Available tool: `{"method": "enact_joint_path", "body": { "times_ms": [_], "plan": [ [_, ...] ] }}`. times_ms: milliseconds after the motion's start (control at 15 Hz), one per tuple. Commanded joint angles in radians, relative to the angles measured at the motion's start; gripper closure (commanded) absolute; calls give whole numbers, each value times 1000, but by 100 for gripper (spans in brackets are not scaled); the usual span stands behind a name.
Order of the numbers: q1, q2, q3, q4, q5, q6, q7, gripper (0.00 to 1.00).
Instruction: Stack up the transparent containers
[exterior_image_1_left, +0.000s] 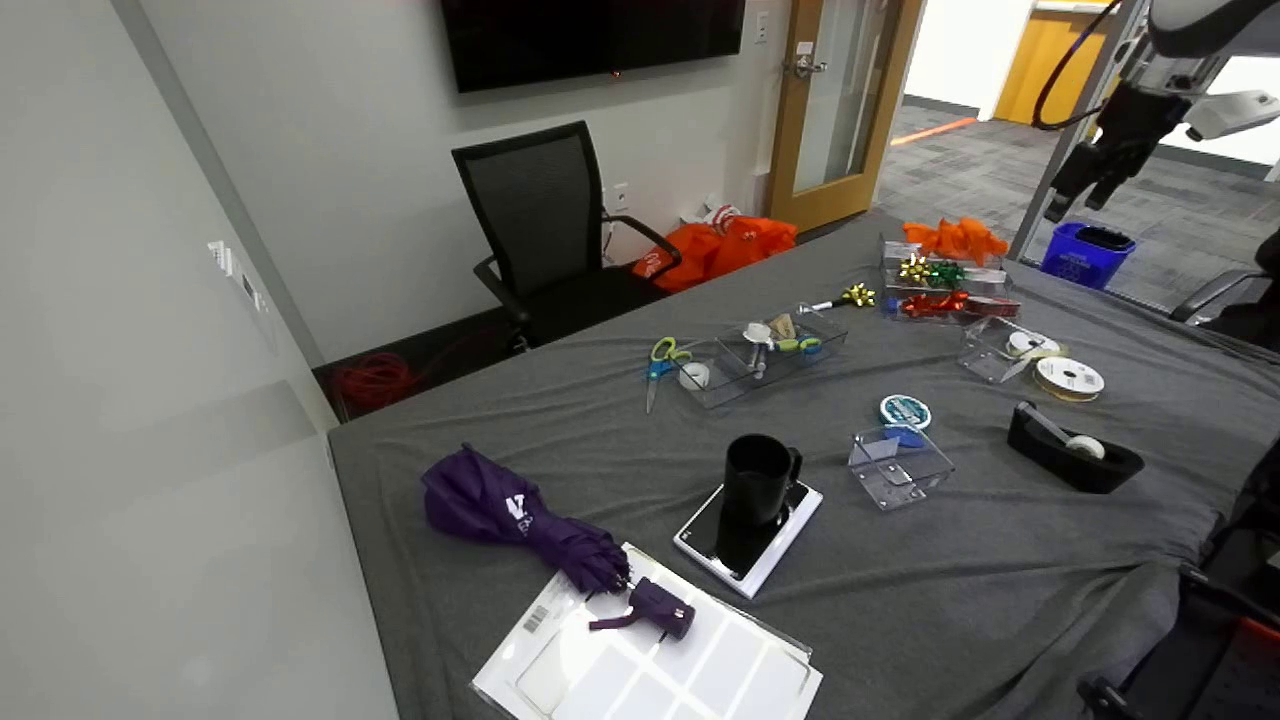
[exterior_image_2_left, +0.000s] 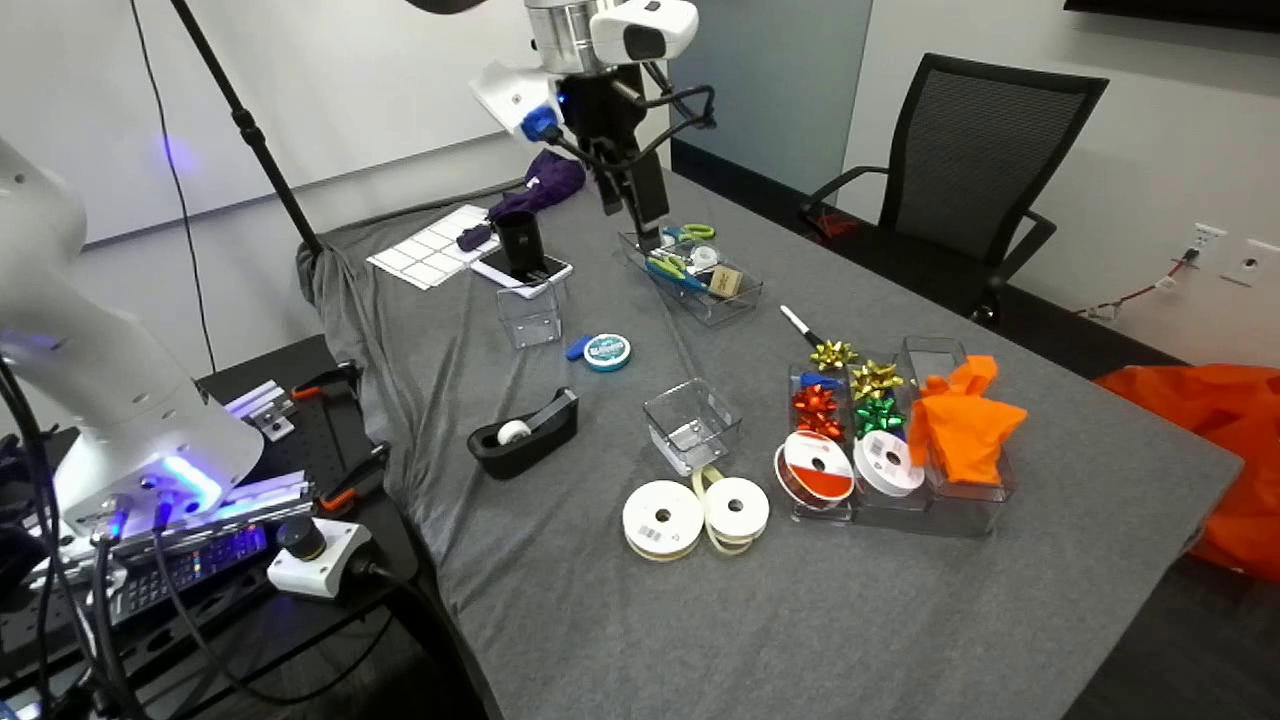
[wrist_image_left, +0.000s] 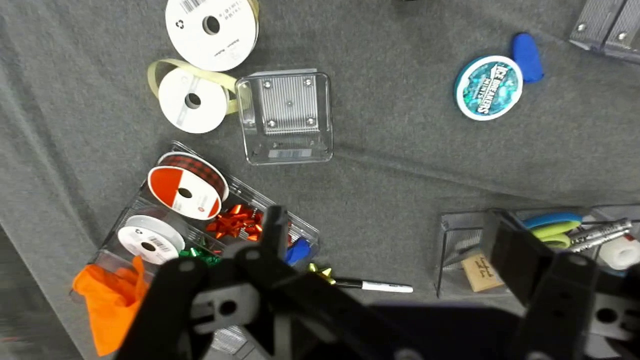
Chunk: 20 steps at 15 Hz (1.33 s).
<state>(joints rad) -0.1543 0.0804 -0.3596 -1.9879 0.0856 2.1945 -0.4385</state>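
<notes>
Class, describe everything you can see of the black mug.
The black mug looks plain and roughly cylindrical, with one handle. It stands upright, open end up, on the black top of a flat, white-edged device, the only thing seen touching it. Its material is unclear, and the dark interior hides any contents.

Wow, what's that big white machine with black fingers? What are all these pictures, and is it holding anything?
That is a white jointed robot arm. Its black two-fingered end effector works like a hand; it is open and holds nothing.

Two pictures come from cameras standing outside the robot. The third comes from a camera on its wrist, looking down.

On the grey cloth-covered table, one clear square plastic tub sits beside a round white ribbon spool, and a second clear tub is near a black cylindrical mug. There is also a folded purple cloth umbrella. The job is stacking clear tubs.
</notes>
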Motion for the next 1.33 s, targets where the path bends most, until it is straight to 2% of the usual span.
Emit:
{"method": "enact_joint_path", "body": {
  "times_ms": [0,267,933,1267],
  "plan": [
    [-49,8,49,10,-6,-1,5,0],
    [-51,16,55,19,9,2,6,0],
    [-117,351,143,207,12,6,25,0],
    [-170,506,184,282,1,93,13,0]
  ]
}}
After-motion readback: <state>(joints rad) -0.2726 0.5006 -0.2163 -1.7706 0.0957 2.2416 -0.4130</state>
